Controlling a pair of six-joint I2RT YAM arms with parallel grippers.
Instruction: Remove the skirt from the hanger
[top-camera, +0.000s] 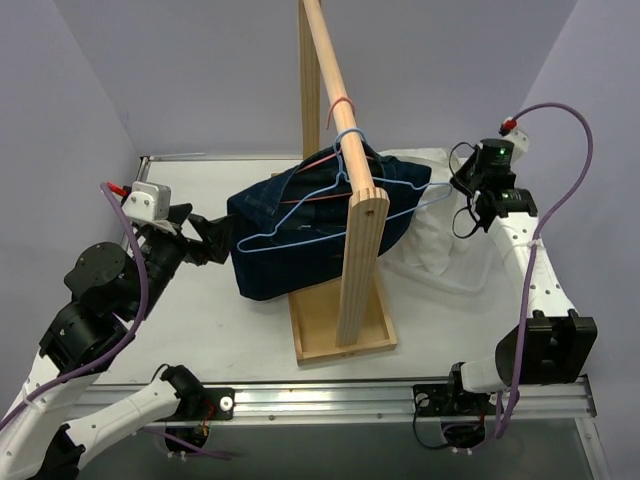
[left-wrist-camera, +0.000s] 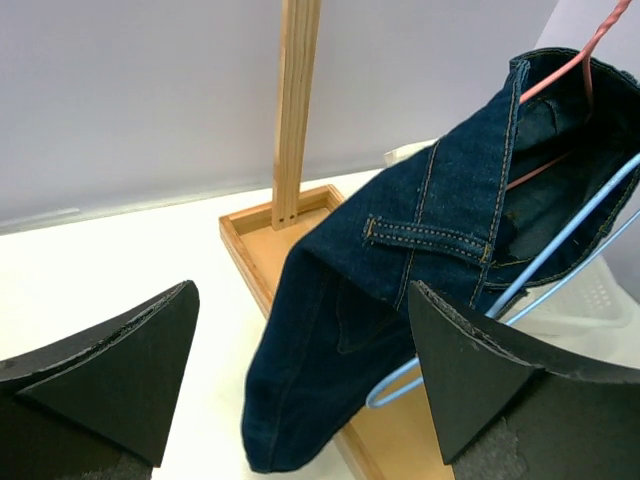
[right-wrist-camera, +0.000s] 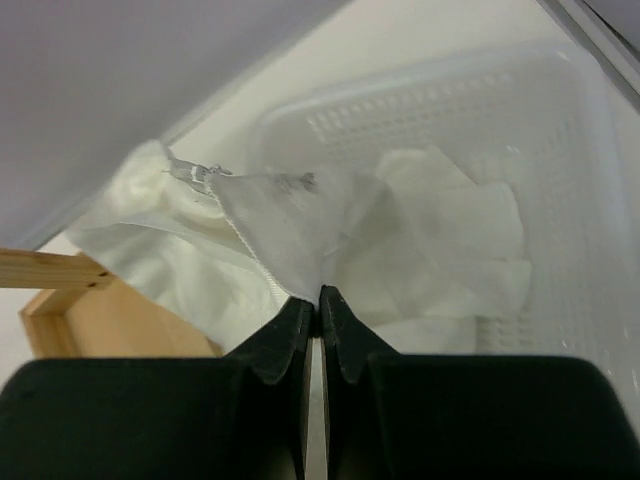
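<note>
A dark denim skirt (top-camera: 290, 250) hangs on a red wire hanger hooked over the wooden rod (top-camera: 335, 80). The red hanger (top-camera: 318, 198) sits inside the skirt. My left gripper (top-camera: 215, 240) is open at the skirt's left edge. In the left wrist view the skirt (left-wrist-camera: 330, 340) and the blue hanger (left-wrist-camera: 560, 245) lie ahead, between the spread fingers (left-wrist-camera: 130, 370). My right gripper (top-camera: 468, 222) is shut on a white cloth (right-wrist-camera: 290, 225) and holds it over a white basket (right-wrist-camera: 560, 200).
The wooden rack's upright (top-camera: 360, 270) and tray base (top-camera: 320, 330) stand mid-table. The white basket (top-camera: 480, 275) sits at the right with white cloth (top-camera: 425, 245) draped on its left side. A second upright (left-wrist-camera: 295, 110) stands behind.
</note>
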